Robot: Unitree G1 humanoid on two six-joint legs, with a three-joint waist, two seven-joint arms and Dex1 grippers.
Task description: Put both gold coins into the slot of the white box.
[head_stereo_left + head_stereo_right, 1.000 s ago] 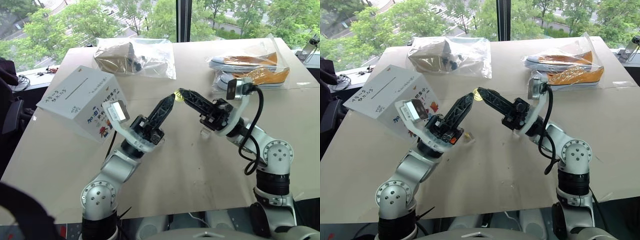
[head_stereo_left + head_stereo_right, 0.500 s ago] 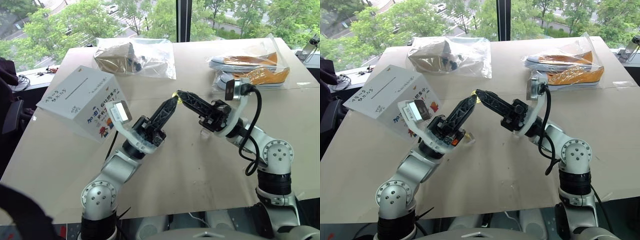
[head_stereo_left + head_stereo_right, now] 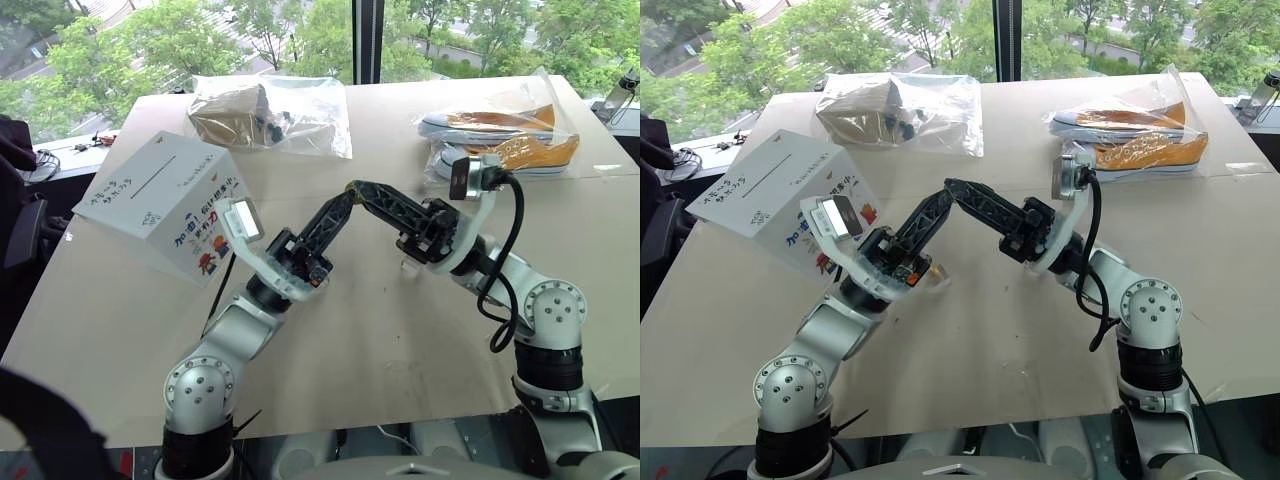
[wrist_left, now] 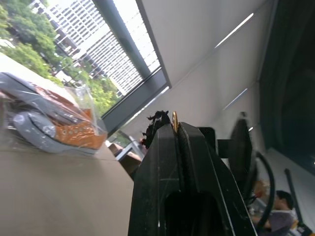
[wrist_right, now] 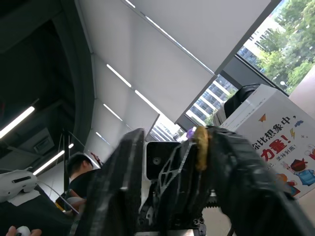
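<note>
One gold coin [image 4: 174, 121] sits edge-on between the tips of my left gripper [image 4: 170, 127], which is shut on it. Both grippers meet tip to tip above the middle of the table. My right gripper [image 3: 353, 188] is open, its fingers standing either side of the left gripper's tips and the coin [image 5: 200, 147]. My left gripper [image 3: 343, 201] points up and to the right. The white box [image 3: 160, 195], printed with cartoon figures, stands tilted at the table's left. Its slot [image 3: 152, 183] is a thin dark line on the plain upper face, well left of both grippers.
A clear plastic bag with a brown parcel [image 3: 265, 110] lies at the back. Bagged orange shoes [image 3: 505, 135] lie at the back right. A small clear block [image 3: 408, 266] rests on the table under my right arm. A person [image 5: 78, 167] shows in the right wrist view.
My right gripper has opened off the coin, which stays pinched in my left gripper. Both arms have kept their places.
</note>
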